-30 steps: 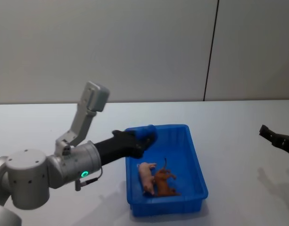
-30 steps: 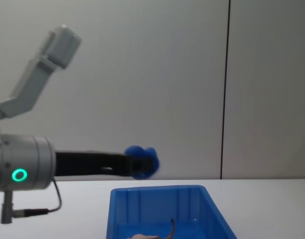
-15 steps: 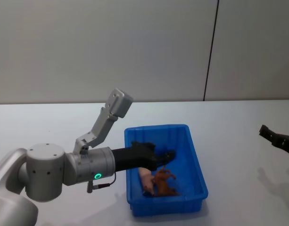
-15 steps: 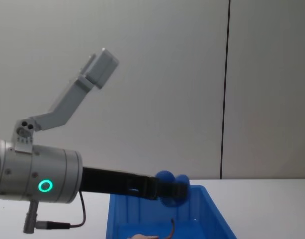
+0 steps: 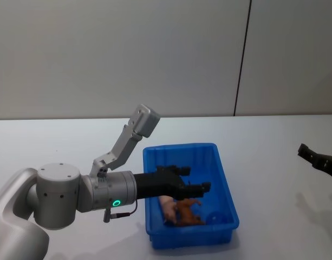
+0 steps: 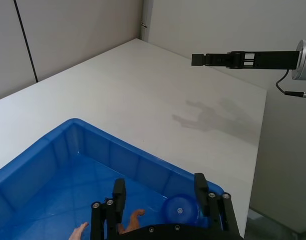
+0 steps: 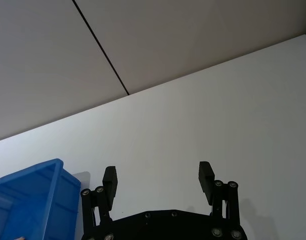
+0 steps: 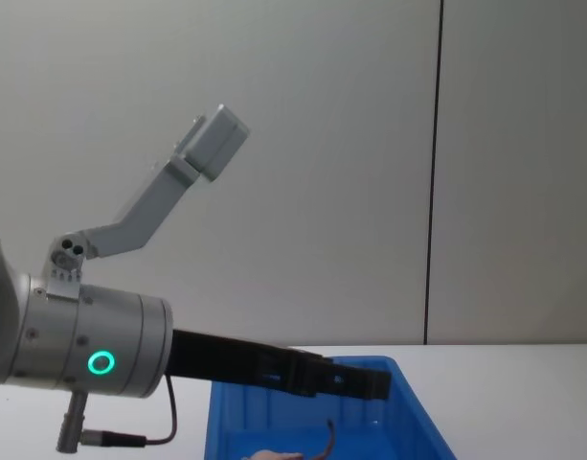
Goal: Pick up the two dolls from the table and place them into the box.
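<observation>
At lower centre, we are holding our left tool (image 5: 195,180) released over the bright blue plastic bin (image 5: 226,190), where the pale pink doll (image 5: 167,206) and ridged reddish-brown doll (image 5: 186,212) are lying; both look light and small, likely best pinched mid-body. Our right tool (image 7: 156,176) is waiting released at the table's (image 5: 274,162) right edge.

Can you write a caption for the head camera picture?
Left gripper open over the blue box, above the pink doll and brown doll.

The box (image 5: 222,179) sits on the counter (image 5: 274,157), near the robot's front edge. Two dolls lie side by side inside it, at its near end: one doll (image 5: 167,207) on the left, the other doll (image 5: 188,212) touching it on the right. A small yo-yo lies in the box's near right corner. The left claw (image 5: 194,180) hangs over the box, above the dolls. The right claw (image 5: 317,160) is far off to the right, above the counter.
</observation>
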### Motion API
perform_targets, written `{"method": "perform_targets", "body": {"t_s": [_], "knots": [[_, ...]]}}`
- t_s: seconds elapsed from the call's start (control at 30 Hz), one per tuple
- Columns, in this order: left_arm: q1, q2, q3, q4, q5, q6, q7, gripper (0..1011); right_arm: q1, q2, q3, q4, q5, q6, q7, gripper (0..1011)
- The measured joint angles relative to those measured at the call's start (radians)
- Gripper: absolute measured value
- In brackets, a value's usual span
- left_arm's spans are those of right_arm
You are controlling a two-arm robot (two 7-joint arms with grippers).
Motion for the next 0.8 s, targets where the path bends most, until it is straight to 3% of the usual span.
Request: {"method": "perform_targets", "body": {"t_s": [0.23,0.5,0.8], "knots": [[0.009,0.006,-0.004,-0.014,-0.019,-0.032,0.031,1001,0.0,0.0,0.0,0.0,0.0,0.0,0.0,1001],[0.034,0.023,-0.019,-0.057,-0.049,-0.097,0.109,1001,0.0,0.0,0.0,0.0,0.0,0.0,0.0,1001],[0.073,0.051,-0.038,-0.127,-0.066,-0.168,0.235,1001,0.0,0.0,0.0,0.0,0.0,0.0,0.0,1001]]}}
